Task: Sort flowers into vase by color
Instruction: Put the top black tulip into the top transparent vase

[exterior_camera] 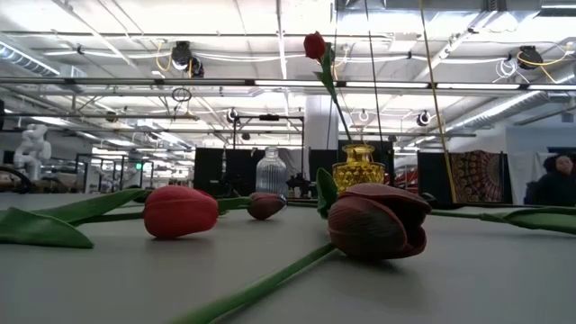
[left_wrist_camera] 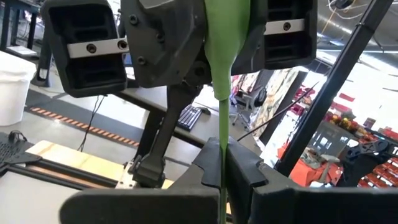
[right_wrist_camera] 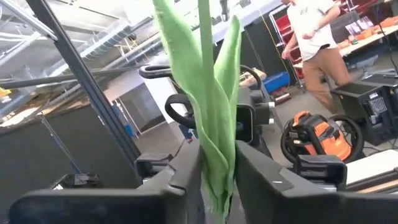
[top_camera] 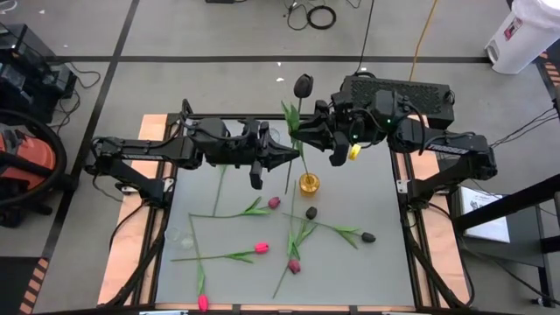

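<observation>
A tulip with a dark head [top_camera: 303, 85] is held upright above the table between both grippers. My left gripper [top_camera: 296, 157] is shut on its stem. My right gripper [top_camera: 302, 133] is closed on its green leaves [top_camera: 291, 116] just above. The thin lower stem [top_camera: 288, 179] hangs beside the yellow vase [top_camera: 309, 183]. In the low view a red tulip [exterior_camera: 315, 45] stands with its stem in that vase [exterior_camera: 358, 166]. Several loose tulips lie flat on the grey table: pink [top_camera: 261, 248], maroon [top_camera: 294, 265] and dark [top_camera: 368, 237]. My left gripper pinches the bare green stem [left_wrist_camera: 222, 146] just below the leaves, between its two fingers. The fingers come level from the table's left and lie across the stem. The tulip stands upright, lifted clear. My right gripper has the bunched leaves [right_wrist_camera: 216, 134] between its two fingers, which come level from the table's right. The leaves rise upright past the fingers.
A clear glass vase [exterior_camera: 271, 171] stands on the table beyond the loose tulips [exterior_camera: 180, 211]. A maroon head [exterior_camera: 378, 220] lies near the table's front edge. Wooden boards [top_camera: 131, 262] flank the table. A person [right_wrist_camera: 317, 43] walks in the room behind.
</observation>
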Motion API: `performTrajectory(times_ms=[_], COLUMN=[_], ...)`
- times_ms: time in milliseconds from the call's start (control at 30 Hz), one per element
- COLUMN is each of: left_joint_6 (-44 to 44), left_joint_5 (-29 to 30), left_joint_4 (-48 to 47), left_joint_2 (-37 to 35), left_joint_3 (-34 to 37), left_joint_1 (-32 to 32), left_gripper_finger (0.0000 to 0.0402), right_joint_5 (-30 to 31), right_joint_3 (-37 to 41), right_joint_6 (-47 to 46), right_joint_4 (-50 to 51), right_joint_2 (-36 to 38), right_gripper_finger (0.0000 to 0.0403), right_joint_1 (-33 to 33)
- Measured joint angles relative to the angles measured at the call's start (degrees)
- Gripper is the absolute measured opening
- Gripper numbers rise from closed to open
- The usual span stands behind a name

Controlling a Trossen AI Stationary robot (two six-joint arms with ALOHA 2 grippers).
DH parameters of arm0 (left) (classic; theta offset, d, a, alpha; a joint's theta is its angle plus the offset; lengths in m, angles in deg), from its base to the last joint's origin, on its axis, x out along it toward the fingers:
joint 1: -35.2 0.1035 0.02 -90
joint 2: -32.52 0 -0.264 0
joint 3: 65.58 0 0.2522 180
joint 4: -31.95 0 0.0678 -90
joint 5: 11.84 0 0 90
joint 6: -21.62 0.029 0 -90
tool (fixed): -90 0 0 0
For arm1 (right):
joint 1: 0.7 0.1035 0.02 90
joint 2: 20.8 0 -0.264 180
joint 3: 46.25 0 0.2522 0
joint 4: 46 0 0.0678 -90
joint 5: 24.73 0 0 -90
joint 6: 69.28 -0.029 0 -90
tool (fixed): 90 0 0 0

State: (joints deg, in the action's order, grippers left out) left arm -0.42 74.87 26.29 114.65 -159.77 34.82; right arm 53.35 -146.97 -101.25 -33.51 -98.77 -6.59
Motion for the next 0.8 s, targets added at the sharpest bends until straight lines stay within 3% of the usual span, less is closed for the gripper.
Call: performTrajectory(times_ms=[300,533,800], left_joint_6=[-0.02,-0.04,-0.04], left_joint_5=[0.0,-0.02,-0.79], left_joint_4=[-0.16,-0.11,-0.13], left_joint_2=[0.0,0.0,0.0], left_joint_3=[0.0,0.0,0.0], left_joint_1=[0.0,0.0,-0.02], left_gripper_finger=[0.0004,0.0007,0.0011], right_joint_5=[-0.15,-0.17,-0.42], right_joint_3=[0.02,0.02,0.02], right_joint_6=[0.05,1.57,2.15], right_joint_4=[0.14,0.14,0.19], right_joint_2=[-0.44,-0.44,-0.43], right_gripper_finger=[0.0057,0.0008,0.0003], right_joint_1=[0.0,0.0,0.01])
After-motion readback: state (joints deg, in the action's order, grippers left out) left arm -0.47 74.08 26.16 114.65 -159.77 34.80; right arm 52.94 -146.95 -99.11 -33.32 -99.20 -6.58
